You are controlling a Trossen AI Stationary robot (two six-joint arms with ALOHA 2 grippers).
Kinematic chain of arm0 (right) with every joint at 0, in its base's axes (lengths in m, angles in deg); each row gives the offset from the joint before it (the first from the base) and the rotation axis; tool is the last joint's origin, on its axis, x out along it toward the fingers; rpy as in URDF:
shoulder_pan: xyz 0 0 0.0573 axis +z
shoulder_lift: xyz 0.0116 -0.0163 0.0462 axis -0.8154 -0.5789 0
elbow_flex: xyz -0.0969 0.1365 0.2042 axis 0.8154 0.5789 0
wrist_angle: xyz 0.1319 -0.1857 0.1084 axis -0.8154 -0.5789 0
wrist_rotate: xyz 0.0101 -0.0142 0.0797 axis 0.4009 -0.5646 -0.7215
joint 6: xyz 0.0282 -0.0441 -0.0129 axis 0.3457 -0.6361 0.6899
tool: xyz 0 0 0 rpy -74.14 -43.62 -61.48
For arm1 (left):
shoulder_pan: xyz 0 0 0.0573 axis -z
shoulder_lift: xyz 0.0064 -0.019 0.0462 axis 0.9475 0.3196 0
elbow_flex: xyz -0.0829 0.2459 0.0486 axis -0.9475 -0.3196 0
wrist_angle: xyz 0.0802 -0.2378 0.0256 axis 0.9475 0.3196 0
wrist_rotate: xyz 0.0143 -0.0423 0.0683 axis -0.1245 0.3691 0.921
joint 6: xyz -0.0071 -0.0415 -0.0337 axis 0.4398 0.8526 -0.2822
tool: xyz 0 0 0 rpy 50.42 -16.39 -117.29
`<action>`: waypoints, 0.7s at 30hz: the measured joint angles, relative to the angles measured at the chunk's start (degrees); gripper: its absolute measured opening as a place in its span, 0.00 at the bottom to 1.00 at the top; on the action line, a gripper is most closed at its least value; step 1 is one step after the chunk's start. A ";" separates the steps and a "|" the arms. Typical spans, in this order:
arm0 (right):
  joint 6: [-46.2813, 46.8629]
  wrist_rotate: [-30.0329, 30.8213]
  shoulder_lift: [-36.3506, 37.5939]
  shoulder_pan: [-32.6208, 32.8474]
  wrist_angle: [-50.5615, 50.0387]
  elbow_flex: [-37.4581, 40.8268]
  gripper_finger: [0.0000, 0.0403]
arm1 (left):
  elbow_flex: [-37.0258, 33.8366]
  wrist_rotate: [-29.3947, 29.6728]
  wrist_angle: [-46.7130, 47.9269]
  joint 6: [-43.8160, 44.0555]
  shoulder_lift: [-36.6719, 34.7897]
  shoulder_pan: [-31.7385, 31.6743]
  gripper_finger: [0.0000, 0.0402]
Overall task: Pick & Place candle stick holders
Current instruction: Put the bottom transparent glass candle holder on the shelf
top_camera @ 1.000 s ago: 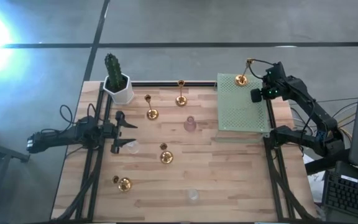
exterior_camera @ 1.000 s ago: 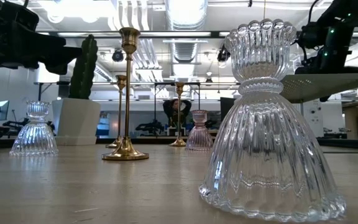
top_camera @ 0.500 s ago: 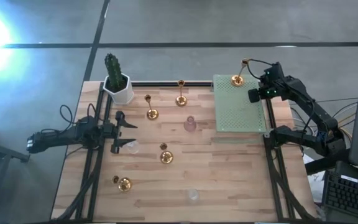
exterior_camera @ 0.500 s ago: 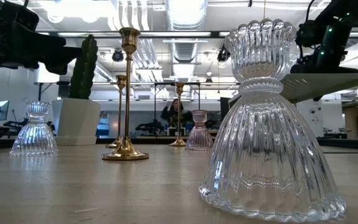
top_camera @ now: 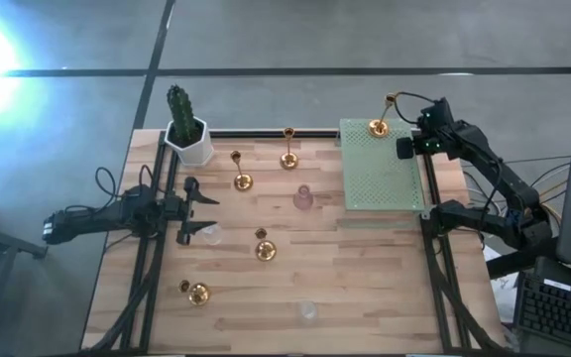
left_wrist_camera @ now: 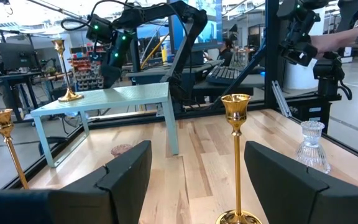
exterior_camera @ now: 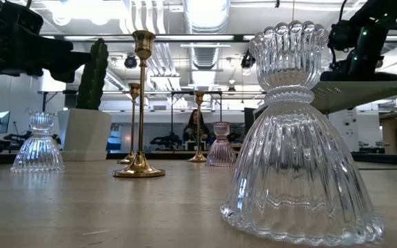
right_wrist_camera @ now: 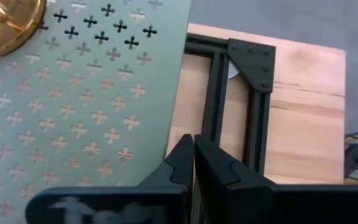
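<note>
Right hand beside the gold holder (top_camera: 378,127) on the green stand (top_camera: 380,183), right fingers (right_wrist_camera: 194,163) closed, left fingers (left_wrist_camera: 126,171) open.

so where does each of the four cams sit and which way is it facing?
High: overhead, looking straight down on the wooden table; both arms show, left hand and right hand.
Low: at tabletop height, level across to the room; clear glass holder fills the front, right arm at upper right.
Left wrist: forward past its open fingers toward the green perforated stand.
Right wrist: down past its shut fingers onto the stand's edge.
Shared: the gold holder on the stand in high and left wrist.
</note>
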 joint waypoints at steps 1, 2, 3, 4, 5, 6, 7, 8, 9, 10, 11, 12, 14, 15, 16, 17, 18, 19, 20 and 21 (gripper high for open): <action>0.02 0.24 0.14 0.10 -0.41 -0.47 0.02 | 0.00 -0.01 0.01 -0.01 0.01 0.01 0.65; 0.04 0.37 0.46 0.23 -0.88 -1.06 0.02 | -0.01 -0.01 0.01 -0.01 0.01 0.00 0.65; 0.04 0.57 0.98 0.34 -1.61 -1.78 0.02 | 0.00 0.00 0.02 -0.02 0.02 0.01 0.65; 0.04 0.83 1.61 0.58 -2.42 -2.55 0.02 | 0.00 -0.02 0.00 -0.02 0.02 -0.01 0.65; 0.03 1.35 2.28 0.84 -3.23 -3.47 0.02 | 0.00 0.00 0.00 0.00 0.02 0.01 0.65; 0.04 2.02 3.05 1.23 -3.97 -4.53 0.02 | -0.02 0.00 0.00 0.00 0.00 -0.01 0.65; 0.31 3.09 3.92 1.63 -5.10 -5.78 0.02 | 0.00 -0.01 0.00 0.00 0.02 -0.01 0.65; 0.71 5.42 4.84 2.05 -7.01 -7.31 0.02 | -0.01 -0.01 0.01 0.00 0.02 -0.01 0.65; 0.92 7.91 5.77 2.51 -9.47 -8.96 0.02 | -0.01 0.00 0.02 -0.01 0.02 0.00 0.65; 0.79 9.82 6.73 2.94 -12.19 -10.69 0.02 | -0.02 -0.02 0.00 -0.02 0.02 0.01 0.65; 0.08 10.78 7.70 3.39 -14.95 -12.30 0.02 | 0.00 0.00 0.00 0.00 0.00 0.01 0.65; -0.84 10.94 8.97 3.77 -17.13 -13.80 0.02 | 0.00 -0.01 0.01 0.00 0.02 0.01 0.65; -1.26 10.96 11.96 4.79 -21.07 -16.96 0.02 | 0.00 -0.01 0.01 0.00 0.00 0.00 0.65; -0.78 10.65 13.43 5.47 -22.34 -18.52 0.02 | 0.00 -0.01 0.00 0.00 0.01 0.00 0.65; -0.02 9.52 14.92 6.30 -23.16 -19.87 0.02 | -0.01 0.00 0.01 0.00 0.02 0.01 0.65; 0.65 7.94 16.79 7.23 -23.70 -21.22 0.02 | 0.00 -0.01 0.01 0.00 0.02 0.00 0.65; 1.19 6.23 18.53 8.10 -23.68 -22.31 0.02 | -0.01 -0.01 0.01 -0.01 0.01 -0.01 0.65; 1.59 4.36 20.36 8.89 -23.60 -23.40 0.02 | 0.00 -0.02 0.00 -0.02 0.00 0.01 0.65; 1.89 2.97 22.13 9.55 -23.60 -24.32 0.02 | 0.00 -0.01 0.00 0.00 0.02 0.00 0.65; 2.25 1.53 23.84 10.03 -23.68 -25.20 0.02 | 0.00 -0.02 0.00 0.00 0.00 -0.01 0.65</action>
